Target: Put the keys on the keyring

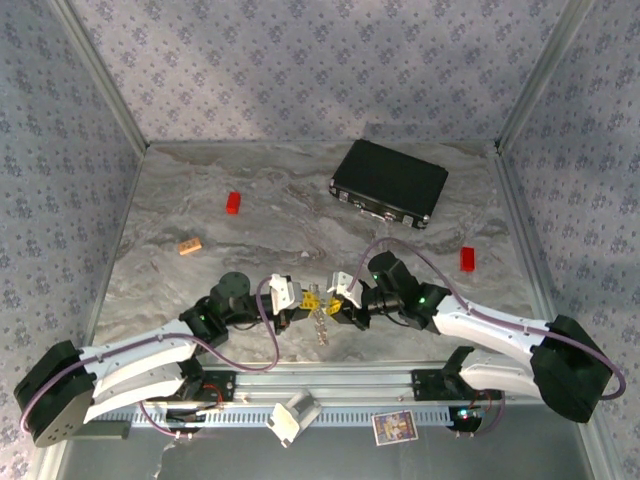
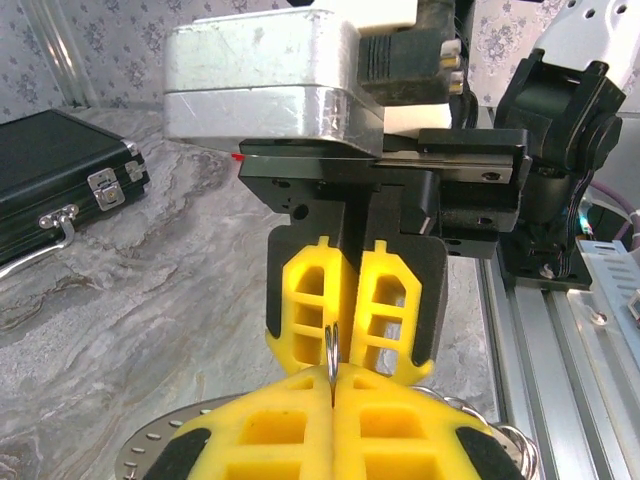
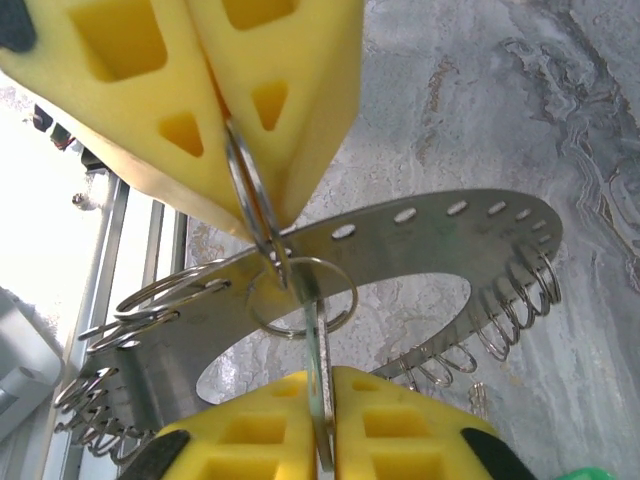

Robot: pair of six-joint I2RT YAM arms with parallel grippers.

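The two yellow, ribbed grippers, left [image 2: 332, 395] and right [image 3: 322, 400], are pressing shut, the left on a thin wire loop of the flat, hole-punched steel keyring [image 3: 450, 225] between them, the right on a thin, flat metal key. Beyond the keyring, on the marbled worktop [image 1: 280, 225], are lying one orange block [image 1: 190, 245], two red blocks [image 1: 233, 203] [image 1: 467, 259] and, farthest, one black case [image 1: 390, 183].

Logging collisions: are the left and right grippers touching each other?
Apart. Right wrist view shows a gap between left gripper above and right gripper below, keyring visible through it.
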